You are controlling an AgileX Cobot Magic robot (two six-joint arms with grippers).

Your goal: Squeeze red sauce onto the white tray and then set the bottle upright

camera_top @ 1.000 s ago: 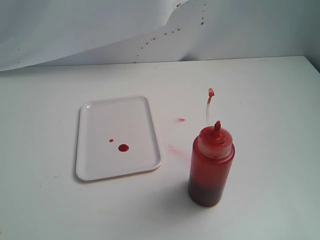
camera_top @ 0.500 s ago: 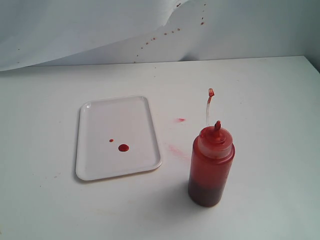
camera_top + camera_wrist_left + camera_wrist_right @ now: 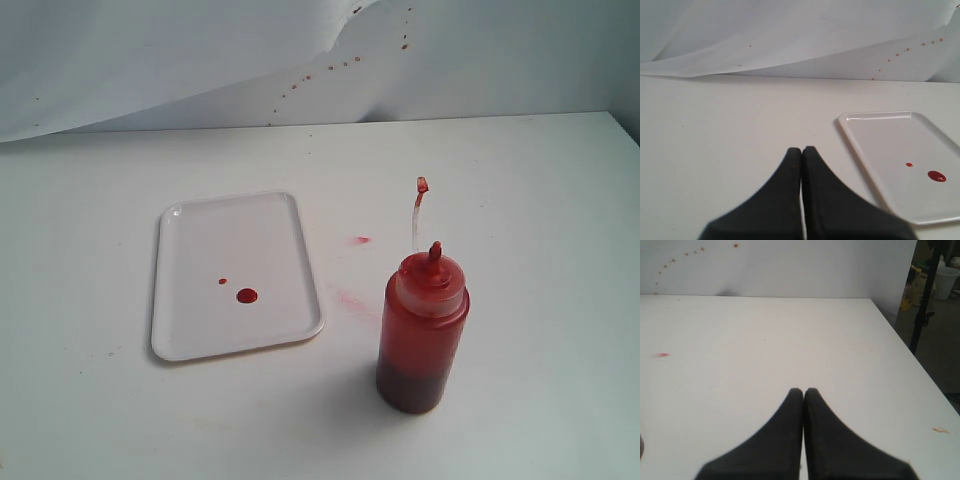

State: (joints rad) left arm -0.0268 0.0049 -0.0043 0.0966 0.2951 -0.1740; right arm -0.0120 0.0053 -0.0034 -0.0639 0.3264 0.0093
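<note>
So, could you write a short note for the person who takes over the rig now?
Left pincer: shut, empty, near the white tray.
Right pincer: shut, empty.
Red sauce: two drops on the tray.
Bottle: upright on the table, right of the tray, not touching it; tip cap off, on its tether.
Done: squeezing and standing the bottle up, it seems.
Left: nothing visible.

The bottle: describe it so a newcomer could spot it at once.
On the white table, look right of the tray. The bottle stands upright there, apart from it. It alone is tall: red-tinted, red nozzle, thin tether sticking up.
</note>
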